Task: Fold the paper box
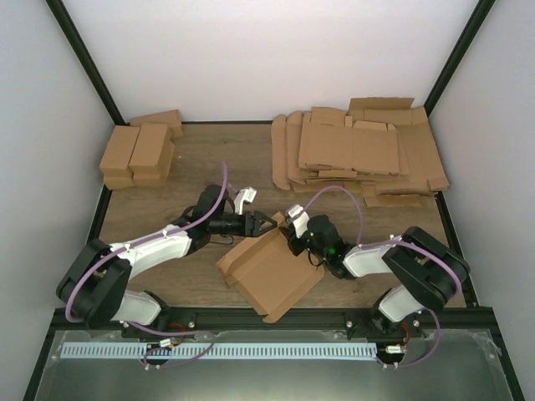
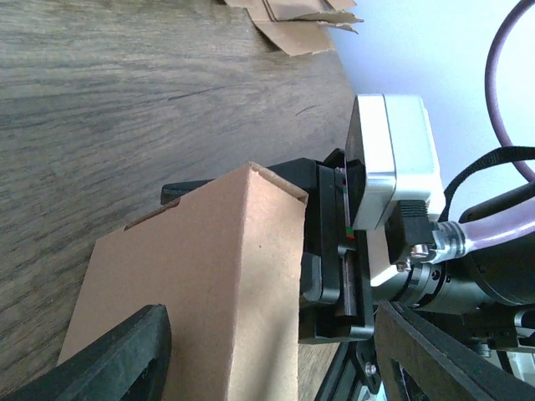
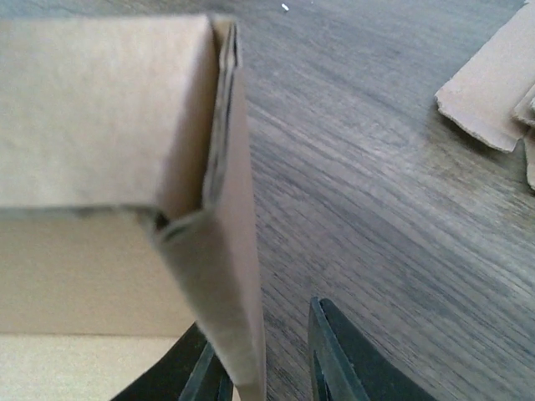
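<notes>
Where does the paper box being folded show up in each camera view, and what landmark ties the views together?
Top external: the paper box lies low in the centre.
Left wrist: the paper box fills the lower left and middle.
Right wrist: the paper box shows a corner at upper left, one wall running to the bottom edge.
Shared landmark: the heap of flat blanks, at the left wrist's top edge and the right wrist's right edge.

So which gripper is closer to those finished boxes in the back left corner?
Left. The left gripper sits nearer the arms and rightward of the finished boxes, at the paper box's far corner; the right gripper is further right.
</notes>
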You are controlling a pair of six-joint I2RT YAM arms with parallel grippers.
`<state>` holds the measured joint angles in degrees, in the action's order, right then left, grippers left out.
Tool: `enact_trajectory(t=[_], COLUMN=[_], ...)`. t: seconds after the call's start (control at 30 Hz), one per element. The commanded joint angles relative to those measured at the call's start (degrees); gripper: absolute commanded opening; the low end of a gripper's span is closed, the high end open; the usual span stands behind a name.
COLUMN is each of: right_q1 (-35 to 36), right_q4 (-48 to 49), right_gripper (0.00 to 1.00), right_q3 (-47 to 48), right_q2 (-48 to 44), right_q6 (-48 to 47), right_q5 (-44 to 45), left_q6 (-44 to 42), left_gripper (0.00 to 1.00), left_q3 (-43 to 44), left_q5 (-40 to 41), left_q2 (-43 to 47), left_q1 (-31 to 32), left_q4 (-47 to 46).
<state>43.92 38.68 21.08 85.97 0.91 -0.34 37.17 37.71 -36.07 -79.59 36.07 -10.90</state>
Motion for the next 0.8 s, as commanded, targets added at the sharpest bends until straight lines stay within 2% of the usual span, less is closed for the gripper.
enact_trajectory(t=[0.0, 0.13, 0.27, 0.3, 0.33, 0.4, 0.47, 0.6, 0.67, 0.77], right_q1=[0.4, 0.4, 0.4, 0.4, 0.4, 0.4, 0.4, 0.4, 0.4, 0.4], right_q4=[0.8, 0.1, 0.6, 0.5, 0.4, 0.8, 1.5, 3.5, 4.2, 5.5], right_gripper=[0.23, 0.01, 0.01, 0.02, 0.07, 0.25, 0.32, 0.33, 0.29, 0.25], right_q3=[2.5, 3.3, 2.7, 2.7, 2.7, 2.4, 1.8, -0.7, -1.3, -2.3], right_q2=[1.4, 2.5, 1.8, 1.6, 1.5, 1.0, -0.4, -4.4, -6.2, -8.0], right_q6=[0.2, -0.2, -0.3, -0.3, -0.3, -0.2, -0.4, -1.2, -1.7, -2.6], right_q5=[0.6, -0.3, 0.5, 0.5, 0.6, 0.9, 0.7, -1.2, -2.5, -3.2], left_q6=[0.4, 0.7, 0.7, 0.7, 0.7, 0.5, -0.1, -1.7, -1.9, -1.9], left_gripper=[0.69, 0.69, 0.7, 0.7, 0.7, 0.7, 0.7, 0.7, 0.69, 0.59], left_q3=[-1.0, -1.2, -1.1, -1.2, -1.3, -1.3, -1.0, 0.2, 0.5, 0.9], left_q5=[0.0, 0.1, -0.1, -0.1, 0.0, 0.6, 1.8, 4.8, 5.0, 4.8], left_q2=[-0.5, 0.0, 0.1, 0.1, 0.2, 0.8, 2.0, 5.0, 6.0, 6.7], left_q1=[0.6, 0.6, 0.7, 0.7, 0.7, 0.8, 0.8, 0.8, 0.8, 0.8], left_q4=[-2.2, -2.2, -1.4, -1.4, -1.3, -0.9, 0.6, 5.7, 6.8, 8.2])
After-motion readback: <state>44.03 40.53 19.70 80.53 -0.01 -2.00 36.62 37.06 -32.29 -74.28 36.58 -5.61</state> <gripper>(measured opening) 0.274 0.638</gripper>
